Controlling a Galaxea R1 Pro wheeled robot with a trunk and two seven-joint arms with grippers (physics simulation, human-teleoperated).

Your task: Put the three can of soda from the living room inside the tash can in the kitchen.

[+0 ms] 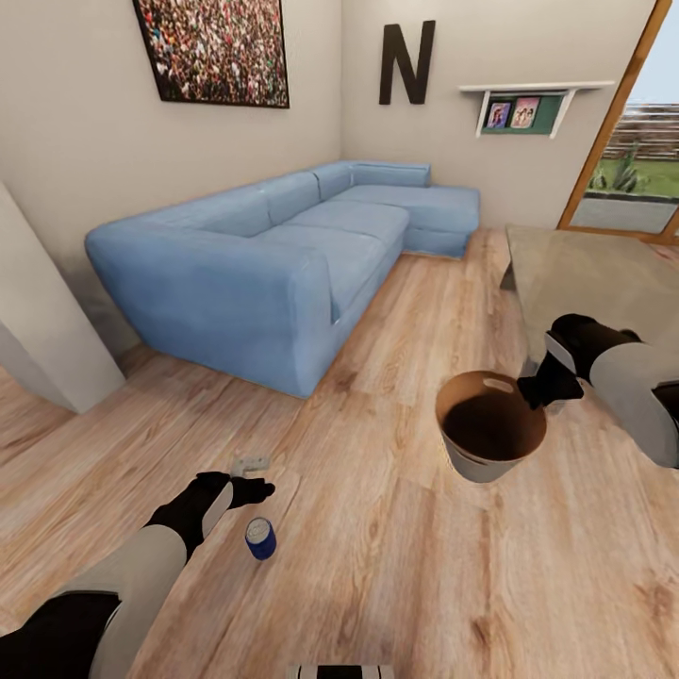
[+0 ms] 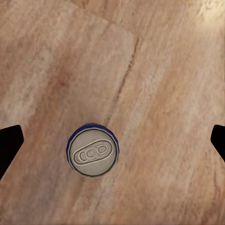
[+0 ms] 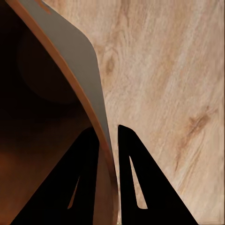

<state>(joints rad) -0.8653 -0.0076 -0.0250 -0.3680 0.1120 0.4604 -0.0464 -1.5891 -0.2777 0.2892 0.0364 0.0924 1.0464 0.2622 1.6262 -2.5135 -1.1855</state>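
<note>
The dark blue soda can (image 1: 260,538) stood upright on the wood floor (image 1: 396,575), under the left gripper (image 1: 253,489), jaws apart. The right gripper (image 3: 108,145) held the trash can (image 1: 490,426), jaws clamped on its rim.

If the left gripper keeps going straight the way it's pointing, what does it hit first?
Most likely the blue soda can, standing upright on the wood floor between the open fingers of the left gripper.

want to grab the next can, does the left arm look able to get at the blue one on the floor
Probably yes. The blue can stands upright on the bare wood floor, with the left gripper directly above it, fingers spread wide on either side and nothing between them and the can.
</note>
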